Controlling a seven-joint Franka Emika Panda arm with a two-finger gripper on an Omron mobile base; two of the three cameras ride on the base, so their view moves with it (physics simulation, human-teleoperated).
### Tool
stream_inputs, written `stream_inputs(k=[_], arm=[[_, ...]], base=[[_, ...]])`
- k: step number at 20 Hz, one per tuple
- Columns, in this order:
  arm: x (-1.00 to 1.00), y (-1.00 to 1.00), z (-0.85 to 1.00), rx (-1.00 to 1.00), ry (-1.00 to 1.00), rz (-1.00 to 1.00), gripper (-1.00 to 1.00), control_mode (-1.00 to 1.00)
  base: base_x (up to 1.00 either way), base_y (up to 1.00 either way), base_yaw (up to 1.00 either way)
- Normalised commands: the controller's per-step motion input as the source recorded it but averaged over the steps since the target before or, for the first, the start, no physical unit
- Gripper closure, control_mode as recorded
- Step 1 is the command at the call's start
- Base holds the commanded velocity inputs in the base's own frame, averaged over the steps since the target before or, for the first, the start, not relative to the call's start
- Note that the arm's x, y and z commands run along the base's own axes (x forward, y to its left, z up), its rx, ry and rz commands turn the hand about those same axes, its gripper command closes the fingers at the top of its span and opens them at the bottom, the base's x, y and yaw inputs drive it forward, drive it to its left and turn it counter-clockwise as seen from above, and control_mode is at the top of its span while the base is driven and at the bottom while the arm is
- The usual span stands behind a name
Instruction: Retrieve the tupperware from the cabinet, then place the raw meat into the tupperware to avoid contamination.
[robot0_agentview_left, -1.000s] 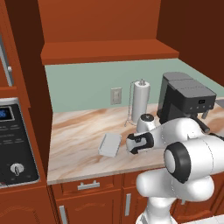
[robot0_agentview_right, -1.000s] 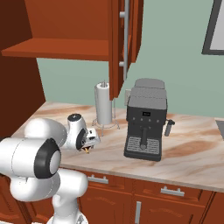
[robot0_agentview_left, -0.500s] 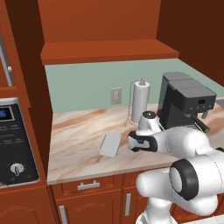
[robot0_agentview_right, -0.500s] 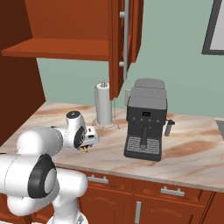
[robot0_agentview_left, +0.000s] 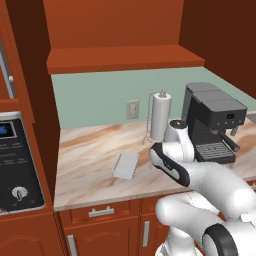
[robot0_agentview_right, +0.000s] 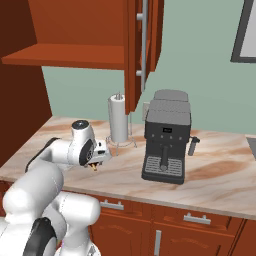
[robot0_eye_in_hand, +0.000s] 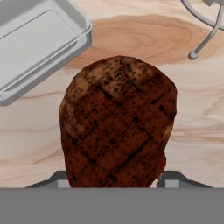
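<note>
Reddish-brown raw meat (robot0_eye_in_hand: 117, 124) sits between the pincer (robot0_agentview_right: 96, 161) fingers — gripped; tupperware (robot0_agentview_left: 125, 165) lies beside.

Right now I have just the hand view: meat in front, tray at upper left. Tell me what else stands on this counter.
Observer: A black coffee machine, off to the robot's right on the counter.
Operator: Name what that wire at my top right belongs to.
Observer: It is the stand of a paper-towel roll at the back wall.
Operator: Check the cabinet overhead.
Observer: The cabinet door stands open, above the roll.
</note>
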Motion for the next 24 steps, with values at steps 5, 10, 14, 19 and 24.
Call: stream_inputs(k=[5, 10, 14, 19, 24], arm=[[-0.34, 0.00, 0.45, 0.03, 0.00, -0.05, 1.00, -1.00], [-0.32, 0.02, 0.39, 0.01, 0.00, -0.07, 1.00, -1.00], [-0.20, 0.13, 0.32, 0.00, 0.00, -0.06, 1.00, -1.00], [-0.12, 0.24, 0.25, 0.00, 0.00, -0.07, 1.00, -1.00], [-0.16, 0.23, 0.20, 0.05, 0.00, -0.12, 1.00, -1.00]], base=[[0.00, 0.00, 0.00], [0.00, 0.00, 0.00], [0.00, 0.00, 0.00], [0.00, 0.00, 0.00], [0.00, 0.00, 0.00]])
